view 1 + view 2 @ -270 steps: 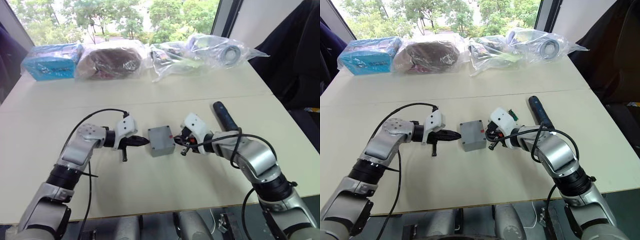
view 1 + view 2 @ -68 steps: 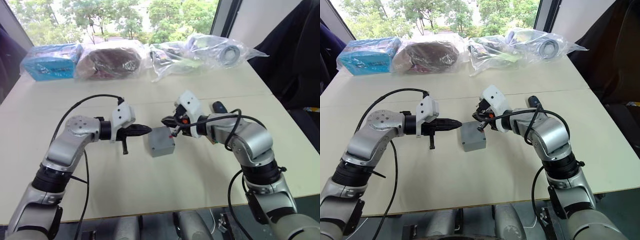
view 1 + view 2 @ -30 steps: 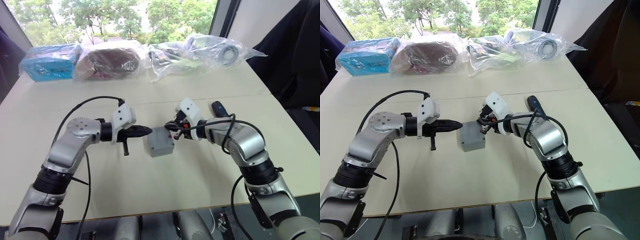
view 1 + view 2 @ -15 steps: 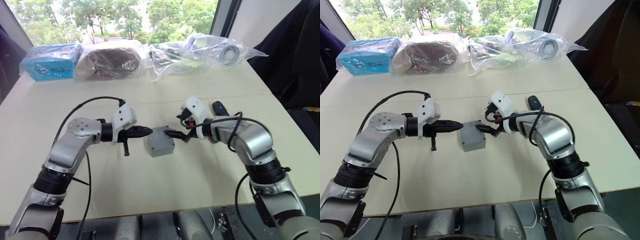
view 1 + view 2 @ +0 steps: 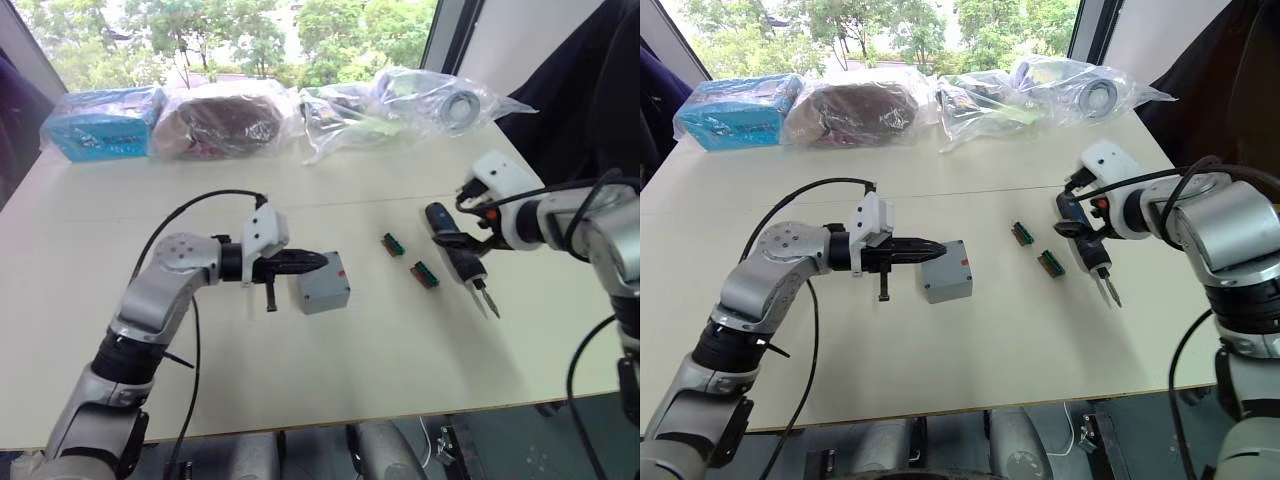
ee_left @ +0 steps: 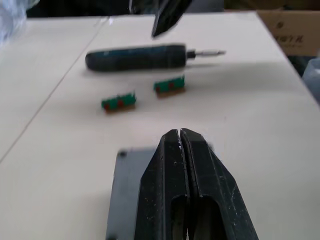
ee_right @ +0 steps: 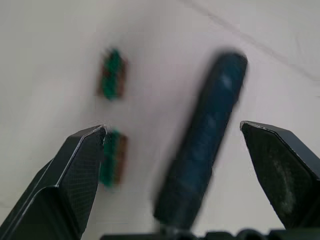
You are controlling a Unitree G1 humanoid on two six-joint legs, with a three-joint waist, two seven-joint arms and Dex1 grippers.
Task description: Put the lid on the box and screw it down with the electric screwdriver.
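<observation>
Right gripper (image 7: 172, 175) hangs spread wide directly over the electric screwdriver (image 5: 1083, 237), which lies flat on the cream table (image 5: 970, 350), long axis between the fingers, bit toward the robot; right arm far nearer. Left gripper (image 5: 318, 262), pressed together, tips above the lid (image 5: 326, 272) seated on the box (image 5: 322, 292). Two green-and-red pieces (image 5: 1036, 249) lie just beside the driver; table otherwise open nearby.
</observation>
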